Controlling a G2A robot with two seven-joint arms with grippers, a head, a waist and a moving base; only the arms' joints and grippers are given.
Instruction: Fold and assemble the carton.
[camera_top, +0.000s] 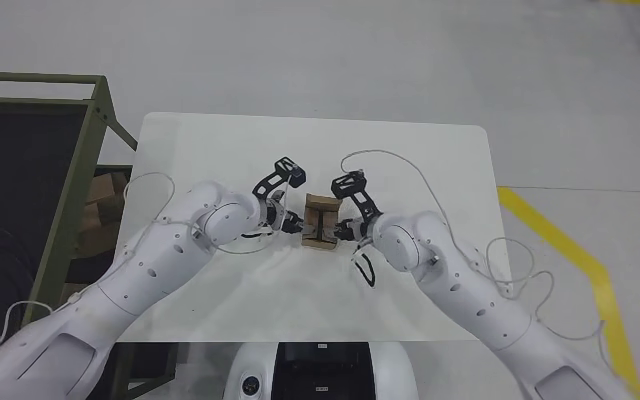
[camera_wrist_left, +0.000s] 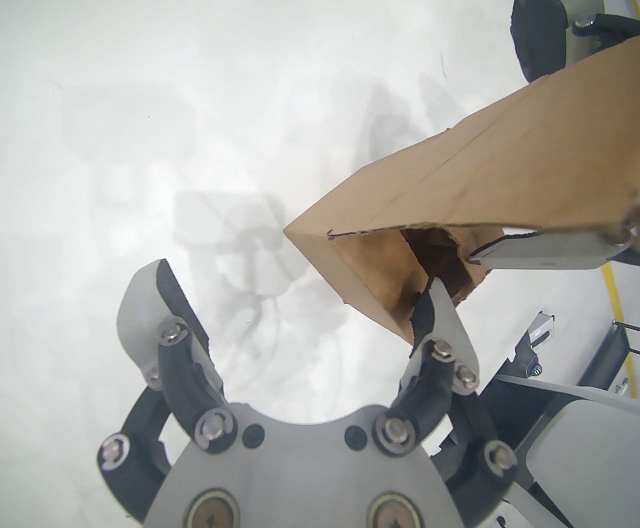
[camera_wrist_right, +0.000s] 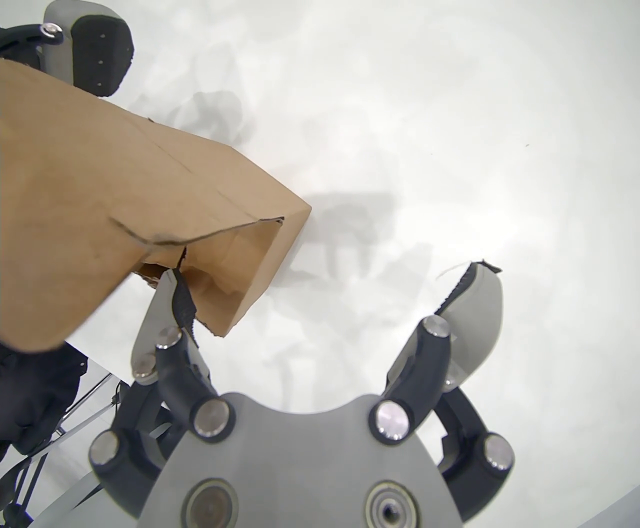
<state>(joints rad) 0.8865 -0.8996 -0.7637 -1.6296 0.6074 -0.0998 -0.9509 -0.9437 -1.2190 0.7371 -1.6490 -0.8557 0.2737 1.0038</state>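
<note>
Your left pincer (camera_wrist_left: 297, 280) and right pincer (camera_wrist_right: 325, 275) gaped, fingers (camera_wrist_left: 442, 310) inside the brown cardboard carton (camera_top: 322, 220). Unclamped, it might have slipped.

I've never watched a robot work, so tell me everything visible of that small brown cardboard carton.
The small brown cardboard carton is a half-folded sleeve with creased walls, open ends, ragged edges and dark scuffs inside. It is at the middle of the white table, between the arms. The left gripper and the right gripper, both open, each poke one finger into it.
</note>
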